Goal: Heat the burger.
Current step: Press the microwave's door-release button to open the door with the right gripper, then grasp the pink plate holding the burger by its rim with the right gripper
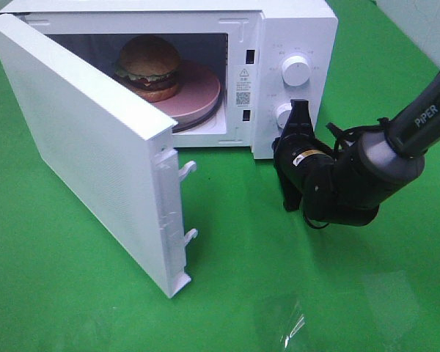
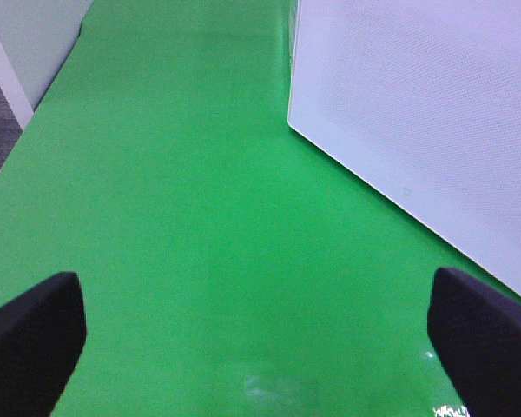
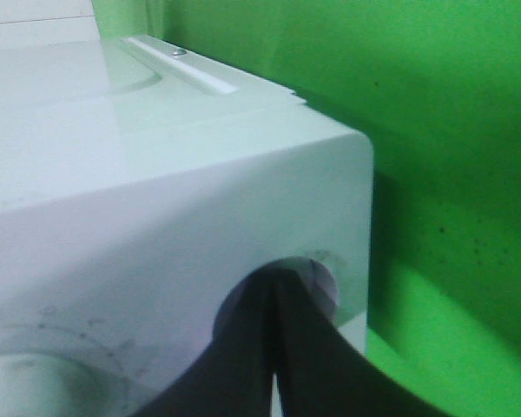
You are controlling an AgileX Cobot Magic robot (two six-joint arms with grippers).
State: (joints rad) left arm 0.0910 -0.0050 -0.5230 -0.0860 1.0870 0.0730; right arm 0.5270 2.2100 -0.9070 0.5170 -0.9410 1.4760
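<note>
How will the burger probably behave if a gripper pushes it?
The burger looks stacked in layers, so it may shear or tip. Its glossy bun could be slippery. It sits on the pink plate, so it might slide rather than roll.

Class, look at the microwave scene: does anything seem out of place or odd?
Yes. The microwave door stands wide open with the burger on the pink plate inside, yet the shut right gripper is at the lower knob. Nothing looks spilled or damaged.
</note>
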